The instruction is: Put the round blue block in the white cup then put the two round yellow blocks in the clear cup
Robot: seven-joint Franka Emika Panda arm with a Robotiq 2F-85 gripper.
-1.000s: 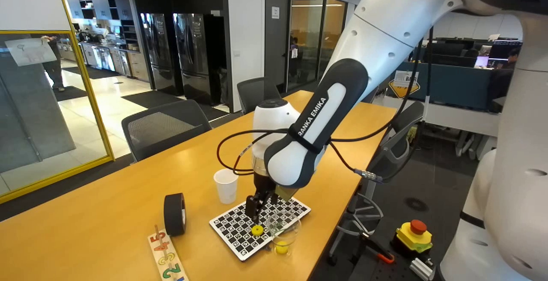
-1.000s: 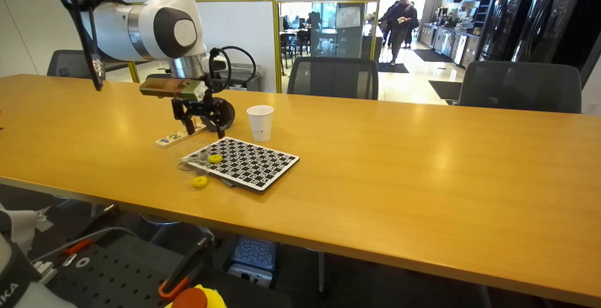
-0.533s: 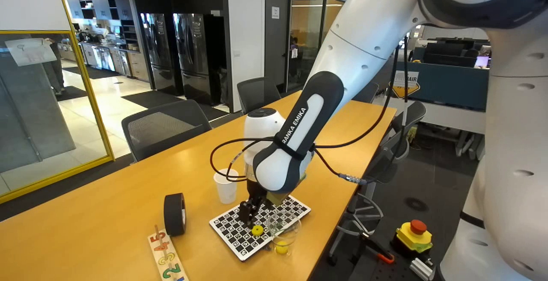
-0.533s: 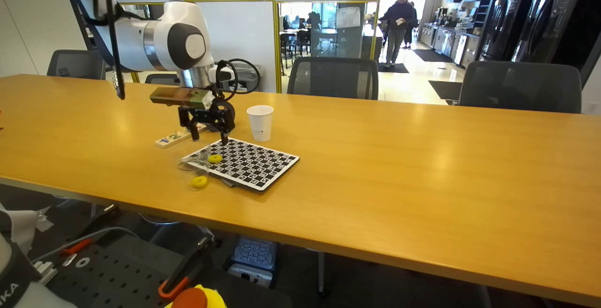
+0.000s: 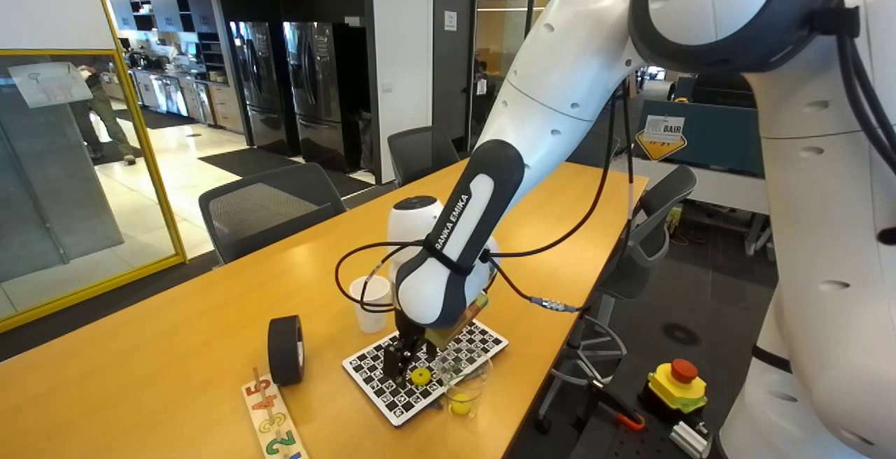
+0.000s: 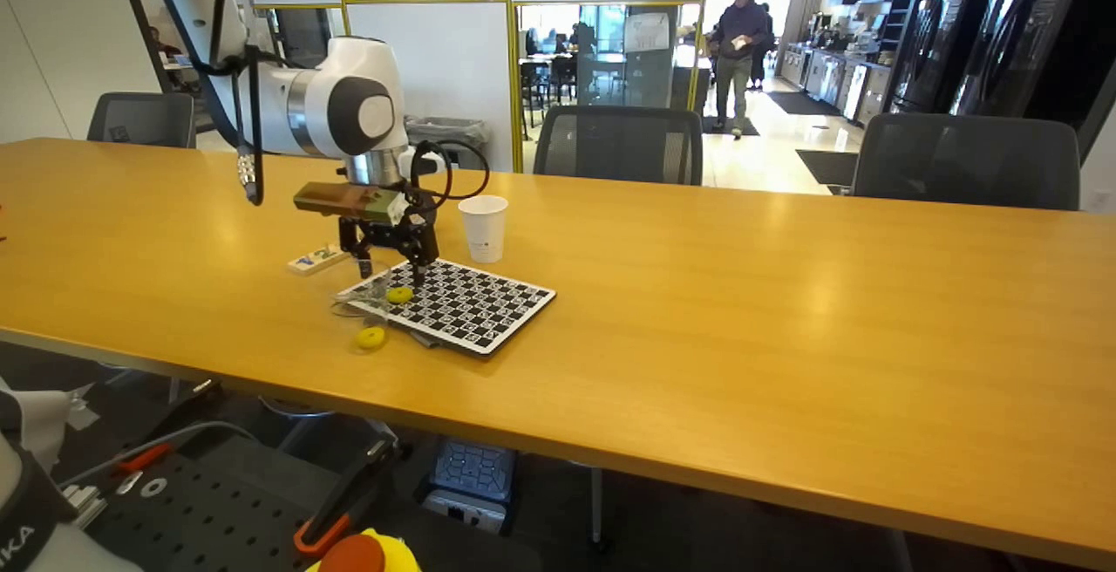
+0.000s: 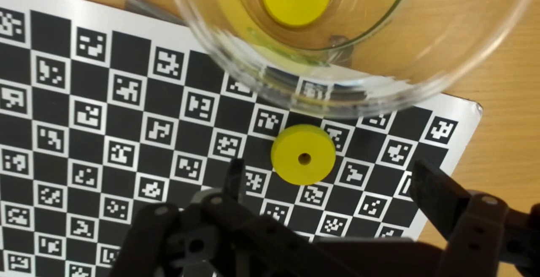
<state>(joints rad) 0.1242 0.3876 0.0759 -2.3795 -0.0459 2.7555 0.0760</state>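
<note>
The gripper (image 6: pixel 392 276) is spread wide above the checkered board (image 7: pixel 126 120), where one yellow block (image 7: pixel 303 146) is laid; the other yellow block (image 7: pixel 296 9) is contained in the clear cup (image 7: pixel 358 106).

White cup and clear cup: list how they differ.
Look: the white cup is opaque; the clear cup is see-through.
Contents: a yellow block lies inside the clear cup; the white cup's bottom is hidden, so its contents can't be told.
Place: the white cup stands apart from the board; the clear cup's rim overlaps the board's edge in the wrist view.
Shared: both stand upright, mouths up.
</note>
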